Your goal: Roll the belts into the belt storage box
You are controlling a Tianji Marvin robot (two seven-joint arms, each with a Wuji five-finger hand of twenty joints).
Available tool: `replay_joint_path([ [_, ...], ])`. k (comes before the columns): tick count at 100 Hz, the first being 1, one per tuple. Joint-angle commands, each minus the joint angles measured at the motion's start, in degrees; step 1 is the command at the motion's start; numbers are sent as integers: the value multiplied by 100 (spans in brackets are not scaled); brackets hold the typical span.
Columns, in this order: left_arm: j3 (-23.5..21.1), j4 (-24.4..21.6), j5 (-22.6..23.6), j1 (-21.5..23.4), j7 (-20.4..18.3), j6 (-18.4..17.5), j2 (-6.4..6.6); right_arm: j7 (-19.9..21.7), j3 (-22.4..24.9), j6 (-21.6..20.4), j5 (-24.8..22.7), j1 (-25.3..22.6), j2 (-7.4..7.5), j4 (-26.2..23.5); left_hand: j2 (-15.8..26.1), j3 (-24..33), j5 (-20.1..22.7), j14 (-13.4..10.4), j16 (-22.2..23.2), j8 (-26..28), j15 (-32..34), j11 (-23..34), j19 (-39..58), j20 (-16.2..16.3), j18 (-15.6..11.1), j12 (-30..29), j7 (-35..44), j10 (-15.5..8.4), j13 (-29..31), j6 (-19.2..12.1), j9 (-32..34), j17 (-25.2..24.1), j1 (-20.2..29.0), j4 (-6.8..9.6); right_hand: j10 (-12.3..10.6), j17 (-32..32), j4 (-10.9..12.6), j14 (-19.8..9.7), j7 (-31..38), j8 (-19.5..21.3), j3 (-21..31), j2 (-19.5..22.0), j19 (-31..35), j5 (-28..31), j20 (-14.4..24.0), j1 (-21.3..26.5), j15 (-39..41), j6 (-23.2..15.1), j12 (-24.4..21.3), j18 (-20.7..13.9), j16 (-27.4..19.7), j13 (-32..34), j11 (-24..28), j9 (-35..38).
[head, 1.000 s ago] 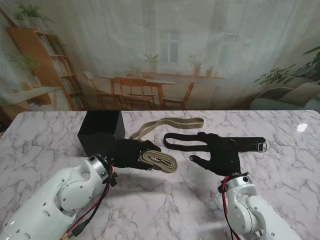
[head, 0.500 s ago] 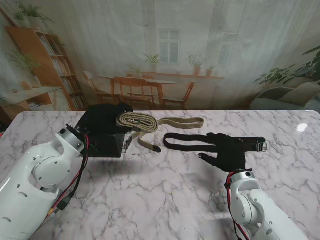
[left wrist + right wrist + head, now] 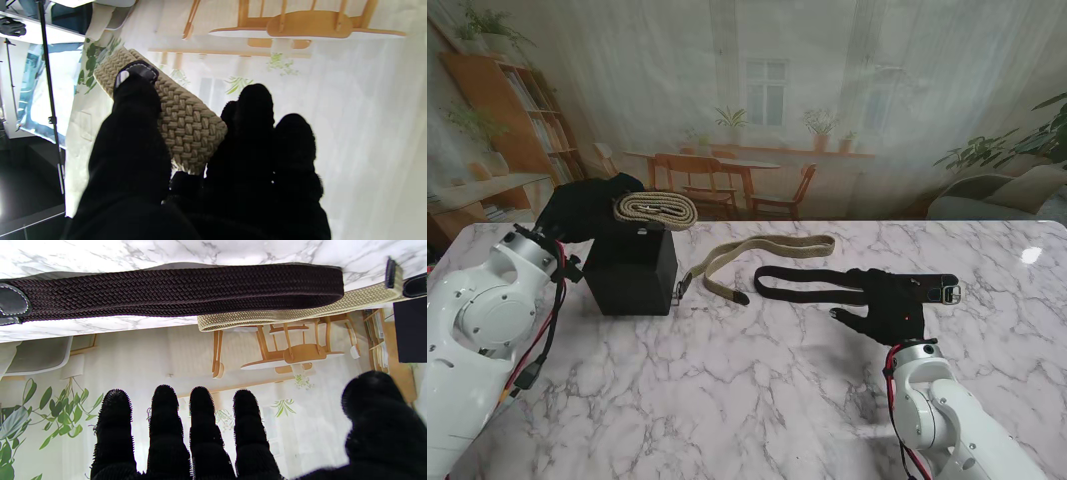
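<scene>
The left hand (image 3: 587, 207) holds a rolled tan belt (image 3: 656, 209) up over the black box (image 3: 632, 270); the roll lies flat, its long side running left to right; its fingers (image 3: 260, 133) wrap around it. A second tan belt (image 3: 762, 256) lies loose beside the box, slanting away to the right; a black belt (image 3: 812, 283) lies long across the marble table (image 3: 757, 390). The right hand (image 3: 890, 308) hovers near its buckle end, fingers spread, holding nothing; there is lots of bare table nearer to me.

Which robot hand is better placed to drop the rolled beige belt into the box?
Left. The left robot hand already holds the rolled beige belt right over the black box; the right robot hand hovers open by the black belt.
</scene>
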Motion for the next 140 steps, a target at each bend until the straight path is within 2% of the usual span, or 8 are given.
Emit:
replay_joint_path([
  [1,-69,130,30,-112,-114,71,57,-19,15,31,-33,-36,6,10,783,1171,543,-5,25,444,36,142,153,96,-278,146,1413,-601,-101,-1071,225,-61,779,343,-63,-139,172,-88,-144,124,-97,36,-147,30,-26,101,-204,-189,-37,-158,-131,-140,-119,-63],
  [37,-325,535,229,-429,-391,177,147,76,39,-2,-80,-50,26,-23,813,1080,540,8,24,456,12,100,132,110,-289,163,1391,-631,-139,-1088,223,-89,813,367,-71,-174,165,-106,-220,165,-99,40,-236,23,4,43,-239,-203,-52,-145,-131,-148,-161,-77],
  [44,-393,577,276,-421,-395,177,157,89,49,-2,-72,-59,25,-32,812,1068,539,6,26,458,16,95,133,112,-284,167,1388,-631,-137,-1093,226,-90,818,371,-76,-179,164,-109,-230,171,-100,38,-248,24,10,46,-244,-205,-52,-144,-130,-151,-161,-77],
  [47,-417,588,271,-411,-404,178,160,87,49,-2,-74,-59,26,-31,816,1065,539,12,27,457,16,92,128,114,-276,165,1384,-446,-143,-1087,187,-105,828,376,-74,-178,165,-110,-233,175,-100,38,-252,28,14,50,-242,-208,-52,-144,-129,-142,-162,-77],
  [53,-485,606,395,-381,-417,145,182,98,48,3,-86,-59,29,-33,823,1049,541,8,29,459,19,102,135,119,-277,168,1381,-624,-142,-1098,217,-99,832,379,-76,-176,164,-111,-241,181,-103,38,-257,29,20,52,-247,-210,-53,-144,-129,-149,-167,-86],
  [57,-531,606,444,-353,-447,116,195,102,45,3,-86,-56,29,-31,823,1038,541,10,28,459,16,97,131,120,-274,161,1377,-463,-151,-1086,178,-108,839,383,-76,-176,165,-111,-246,185,-102,38,-261,27,24,59,-248,-206,-52,-144,-128,-146,-165,-84],
  [71,-659,605,671,-233,-520,32,239,67,11,-16,-83,-15,28,22,848,1014,531,13,22,462,-1,102,110,117,-263,144,1361,-499,-179,-1098,157,-142,841,388,-76,-167,167,-117,-248,205,-106,33,-266,45,41,74,-238,-201,-42,-138,-120,-123,-144,-70],
  [140,-202,1171,828,-369,-844,536,302,202,-104,99,-42,59,32,42,891,889,514,48,-2,490,-85,10,39,115,-240,157,1293,-616,-273,-1110,147,-258,899,404,-47,-179,179,-116,-290,262,-92,24,-321,29,102,112,-227,-195,-37,-140,-104,-150,-129,-161],
])
